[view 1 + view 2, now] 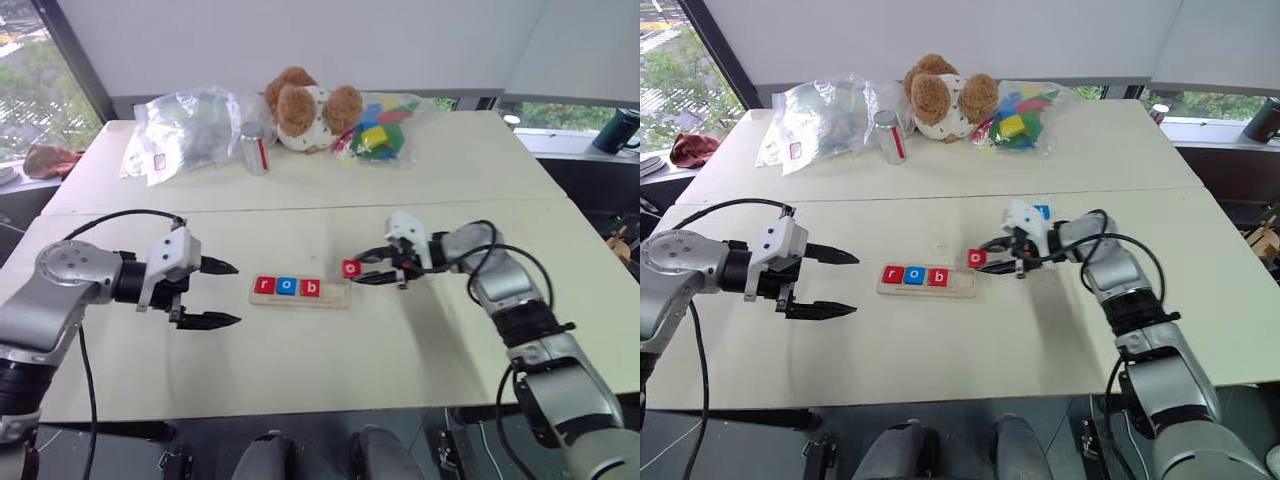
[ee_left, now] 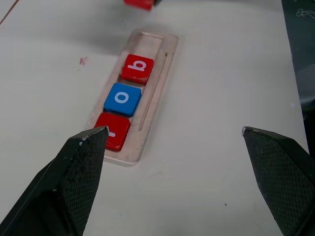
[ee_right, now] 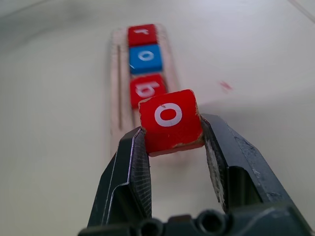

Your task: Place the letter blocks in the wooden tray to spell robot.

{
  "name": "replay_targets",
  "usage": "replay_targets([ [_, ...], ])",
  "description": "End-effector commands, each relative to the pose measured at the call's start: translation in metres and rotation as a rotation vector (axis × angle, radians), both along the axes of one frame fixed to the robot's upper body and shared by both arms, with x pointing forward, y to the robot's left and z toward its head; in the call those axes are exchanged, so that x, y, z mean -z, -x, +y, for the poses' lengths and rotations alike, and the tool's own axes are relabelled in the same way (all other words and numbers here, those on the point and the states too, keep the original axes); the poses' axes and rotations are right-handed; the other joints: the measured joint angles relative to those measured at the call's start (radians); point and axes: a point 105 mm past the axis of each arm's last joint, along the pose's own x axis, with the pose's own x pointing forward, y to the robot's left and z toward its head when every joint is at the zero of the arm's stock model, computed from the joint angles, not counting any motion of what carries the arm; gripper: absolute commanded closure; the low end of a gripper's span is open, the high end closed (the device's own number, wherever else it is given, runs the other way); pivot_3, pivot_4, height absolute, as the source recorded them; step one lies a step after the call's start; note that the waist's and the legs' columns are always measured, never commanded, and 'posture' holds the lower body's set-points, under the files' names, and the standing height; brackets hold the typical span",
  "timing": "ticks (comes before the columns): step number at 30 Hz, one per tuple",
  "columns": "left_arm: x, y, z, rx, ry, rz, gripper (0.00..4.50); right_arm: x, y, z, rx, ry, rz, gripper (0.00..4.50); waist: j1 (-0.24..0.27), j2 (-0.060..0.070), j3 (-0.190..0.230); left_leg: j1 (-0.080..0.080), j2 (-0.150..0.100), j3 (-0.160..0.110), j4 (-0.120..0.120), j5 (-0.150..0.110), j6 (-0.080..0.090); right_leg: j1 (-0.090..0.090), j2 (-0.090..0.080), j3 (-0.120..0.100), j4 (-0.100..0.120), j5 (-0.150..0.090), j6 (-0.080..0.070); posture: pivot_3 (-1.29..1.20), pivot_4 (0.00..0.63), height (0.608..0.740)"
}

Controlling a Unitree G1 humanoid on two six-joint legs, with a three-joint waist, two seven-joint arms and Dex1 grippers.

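right fingers [image 3: 216, 162] clamp red square "o" tile [image 3: 170, 120] by side edges | left fingers [image 2: 78, 167] wide apart, empty | tile probably light, rigid, slippery

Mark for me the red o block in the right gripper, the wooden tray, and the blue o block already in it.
red o block [image 3: 170, 119], right wrist view, its lettered face.
wooden tray [image 1: 336, 291], left eye view, the bare end.
blue o block [image 2: 122, 99], left wrist view, its top face.

Pale wooden tray [image 1: 335, 298] showing red r tile [image 1: 265, 285], blue o tile [image 1: 288, 286], red b tile [image 1: 311, 288], white letters; red o tile [image 3: 170, 120], white letter, between black fingers [image 3: 129, 169]; brown-and-white teddy bear [image 1: 308, 107]; multicoloured bagged blocks [image 1: 385, 127]
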Motion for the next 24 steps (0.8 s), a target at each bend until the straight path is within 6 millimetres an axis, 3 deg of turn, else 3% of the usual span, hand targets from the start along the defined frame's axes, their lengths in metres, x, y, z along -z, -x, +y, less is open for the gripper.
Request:
replay_targets([
  [1,-0.005,0.002,-0.001,0.002,0.004,-0.038,0.00,-0.011,-0.006,0.014,0.040,0.020,-0.031,3.38,-0.001,0.000,0.000,0.000,-0.001,0.000,0.000,0.000,0.000,0.000,-0.001,0.000,0.000,0.000,0.000,0.00,0.150,0.740],
  [7,-0.003,0.003,-0.003,-0.011,0.016,-0.040,0.00,-0.006,0.000,0.022,0.017,0.085,-0.027,3.38,-0.004,0.000,0.000,0.000,-0.001,0.000,0.000,0.000,0.000,-0.001,-0.001,0.000,0.000,0.000,0.000,0.00,0.150,0.740],
  [13,-0.002,0.003,-0.005,-0.020,0.030,-0.043,0.00,0.001,0.003,0.017,0.012,0.129,-0.017,3.38,-0.005,0.000,0.000,0.000,-0.001,0.000,0.000,0.000,0.000,-0.001,-0.001,0.000,0.000,0.000,0.000,0.00,0.150,0.740],
  [24,-0.003,-0.001,-0.006,-0.039,0.047,-0.060,0.00,0.014,-0.001,0.022,0.019,0.146,0.003,3.38,-0.007,0.000,0.000,0.000,-0.001,0.000,0.000,0.000,0.000,-0.001,-0.001,-0.001,0.000,0.000,0.000,0.00,0.150,0.740],
])
